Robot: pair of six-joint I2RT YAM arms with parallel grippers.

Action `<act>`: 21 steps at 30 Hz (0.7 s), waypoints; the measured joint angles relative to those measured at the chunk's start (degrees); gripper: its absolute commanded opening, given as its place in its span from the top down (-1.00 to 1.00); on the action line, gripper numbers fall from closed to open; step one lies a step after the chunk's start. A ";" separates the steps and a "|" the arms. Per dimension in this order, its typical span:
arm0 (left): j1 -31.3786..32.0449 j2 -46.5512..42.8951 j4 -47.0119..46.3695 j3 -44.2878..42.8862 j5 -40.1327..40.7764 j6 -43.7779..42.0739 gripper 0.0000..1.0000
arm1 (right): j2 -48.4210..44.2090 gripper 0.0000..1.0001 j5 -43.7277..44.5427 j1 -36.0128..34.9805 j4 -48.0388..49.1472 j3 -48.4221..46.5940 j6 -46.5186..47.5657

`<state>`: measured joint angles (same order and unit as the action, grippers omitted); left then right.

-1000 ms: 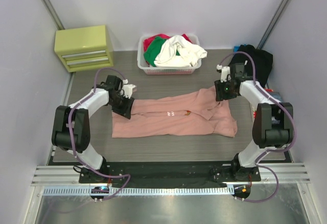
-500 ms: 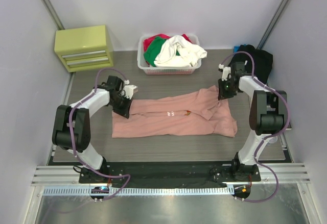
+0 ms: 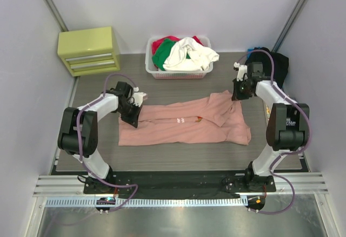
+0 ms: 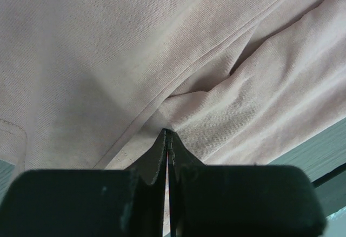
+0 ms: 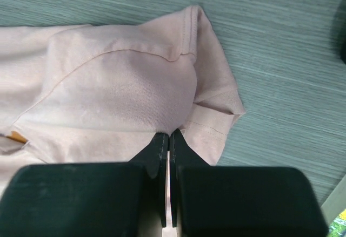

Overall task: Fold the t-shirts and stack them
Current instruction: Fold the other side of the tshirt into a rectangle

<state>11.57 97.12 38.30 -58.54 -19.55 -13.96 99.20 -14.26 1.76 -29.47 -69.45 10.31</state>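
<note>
Step in hand: pinching the shirt at both ends, ready for a fold.

Left of frame: the left gripper sits on the left end of the pink t-shirt, jaws closed to a slit with a fold of pink cloth nipped between them, clear in the left wrist view. The shirt lies spread lengthwise mid-frame on the table, half folded and bunched at its right end.

Right of centre: the right gripper is clamped thin on the shirt's upper-right corner, near a hem. The black t-shirt lies heaped at upper right, untouched.

Next move, my guess: open the right gripper, then close it again.

Versus a second ago, both jaws stood apart and now are pinched. The right arm has edged toward the upper right; the left has barely moved.
</note>
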 measured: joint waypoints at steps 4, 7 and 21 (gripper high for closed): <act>0.00 0.76 0.02 0.00 0.02 0.00 1.00 | -2.40 0.98 -0.46 -0.20 -0.07 0.00 -0.17; 0.00 0.94 0.04 0.00 0.04 -0.02 1.00 | -3.48 0.95 -0.24 -0.28 -0.09 0.00 -0.17; 0.00 0.94 0.07 0.00 0.04 -0.04 1.00 | -10.82 0.97 2.97 -0.37 -0.09 5.55 0.74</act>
<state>11.57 98.06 38.37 -58.54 -19.51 -14.00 88.38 -11.29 1.39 -29.56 -63.90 11.05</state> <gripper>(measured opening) 0.002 0.416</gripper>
